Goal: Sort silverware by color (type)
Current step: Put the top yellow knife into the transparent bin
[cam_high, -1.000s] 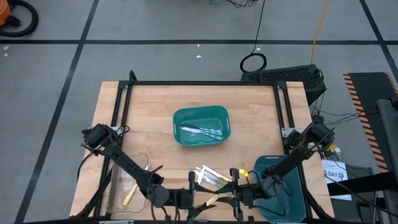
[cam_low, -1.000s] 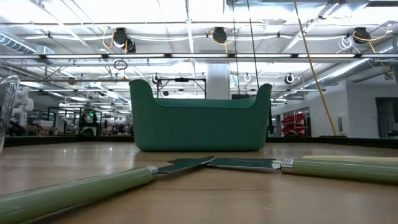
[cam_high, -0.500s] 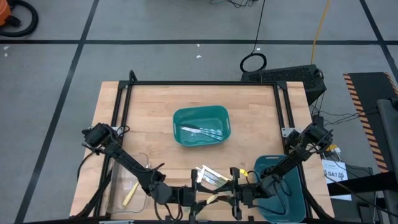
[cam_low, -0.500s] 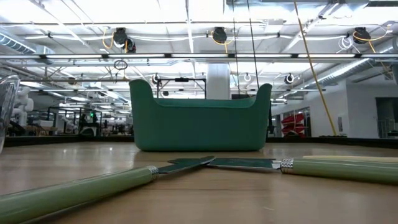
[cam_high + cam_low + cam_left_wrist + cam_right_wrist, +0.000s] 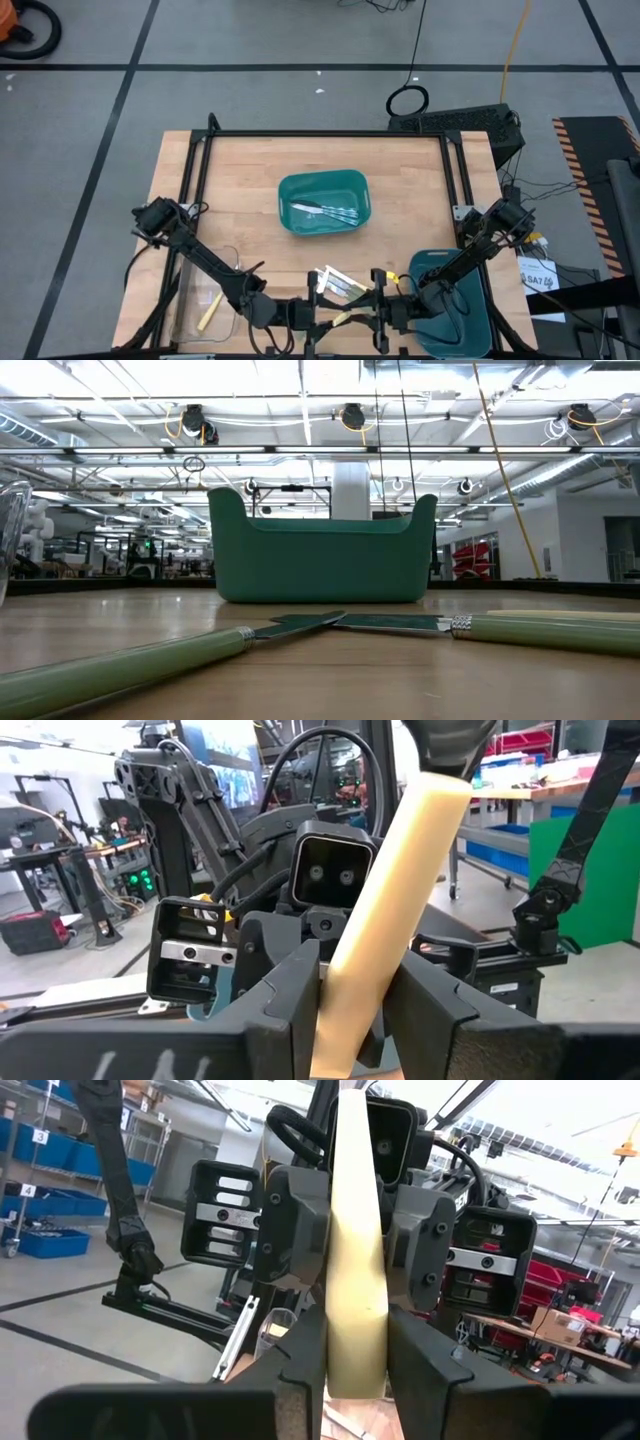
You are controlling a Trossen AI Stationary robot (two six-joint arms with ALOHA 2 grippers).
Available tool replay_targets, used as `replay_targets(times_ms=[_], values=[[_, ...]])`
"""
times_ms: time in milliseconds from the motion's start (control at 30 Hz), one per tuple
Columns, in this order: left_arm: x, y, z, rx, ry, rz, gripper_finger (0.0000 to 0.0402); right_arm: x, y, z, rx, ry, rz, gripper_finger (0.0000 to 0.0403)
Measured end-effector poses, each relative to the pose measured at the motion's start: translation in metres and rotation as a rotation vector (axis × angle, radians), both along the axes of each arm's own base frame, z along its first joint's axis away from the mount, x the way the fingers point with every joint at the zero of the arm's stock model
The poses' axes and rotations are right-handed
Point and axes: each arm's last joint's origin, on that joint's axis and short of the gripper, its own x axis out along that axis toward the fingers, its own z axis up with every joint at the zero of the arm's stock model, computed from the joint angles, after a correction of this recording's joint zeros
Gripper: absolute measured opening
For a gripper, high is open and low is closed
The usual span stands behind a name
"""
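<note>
Near the table's near edge, my left gripper [image 5: 316, 318] and my right gripper [image 5: 374, 312] face each other. Both are shut on one pale yellow-handled piece [image 5: 342, 320] between them. Its handle shows in the left wrist view [image 5: 400, 900] and the right wrist view [image 5: 355, 1230]; its head is hidden. Other silverware [image 5: 335, 282] lies on the table just beyond the grippers. Two green-handled knives [image 5: 120, 665] [image 5: 540, 630] lie flat in the low view. Silver pieces [image 5: 325, 211] lie in the middle teal bin [image 5: 290, 190]. My left gripper [image 5: 358, 1015] pinches the pale yellow handle [image 5: 345, 1020] between its two fingers, coming level from the table's left. The handle slants out past the fingers. My right gripper [image 5: 358, 1375] pinches the same handle [image 5: 355, 1350] between its two fingers, coming level from the table's right.
A clear container [image 5: 195, 300] at the near left holds one yellow piece [image 5: 208, 313]. A second teal bin [image 5: 462, 318] stands at the near right under the right arm. The black frame rails [image 5: 320, 133] run around the table's far and side edges.
My left gripper has edged a little toward the table's right, closer to the right gripper. The rest of the scene has stayed still.
</note>
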Motion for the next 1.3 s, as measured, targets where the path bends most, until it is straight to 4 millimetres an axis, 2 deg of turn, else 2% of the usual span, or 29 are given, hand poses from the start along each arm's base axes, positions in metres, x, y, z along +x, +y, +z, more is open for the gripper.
replay_targets(times_ms=[300, 433, 533, 633, 733, 833, 1133, 1300], values=[[0.000, 0.000, -0.001, 0.015, 0.009, 0.027, 0.0088, 0.001, -0.002, 0.000, 0.009, 0.010, -0.046, 0.0077], [-0.004, 0.000, 0.000, 0.014, 0.038, 0.082, 0.0086, 0.001, -0.005, -0.002, 0.054, 0.044, -0.138, 0.0136], [-0.011, 0.006, 0.009, 0.009, 0.101, 0.137, 0.0086, 0.002, -0.007, -0.002, 0.093, 0.062, -0.213, 0.0185], [-0.025, 0.016, 0.022, -0.034, 0.199, 0.153, 0.0085, 0.002, -0.009, -0.004, 0.100, 0.087, -0.287, 0.0219], [-0.043, 0.025, 0.036, -0.118, 0.292, 0.155, 0.0085, 0.001, -0.010, -0.005, 0.109, 0.103, -0.349, 0.0236], [-0.056, 0.033, 0.042, -0.153, 0.361, 0.193, 0.0085, 0.001, -0.011, -0.006, 0.086, 0.118, -0.374, 0.0239], [-0.097, 0.065, 0.043, -0.332, 0.657, 0.335, 0.0085, 0.001, -0.009, -0.011, 0.028, 0.155, -0.374, 0.0222], [-0.101, 0.066, 0.046, -0.372, 0.678, 0.318, 0.0085, 0.006, -0.013, -0.012, 0.076, 0.148, -0.345, 0.0219]])
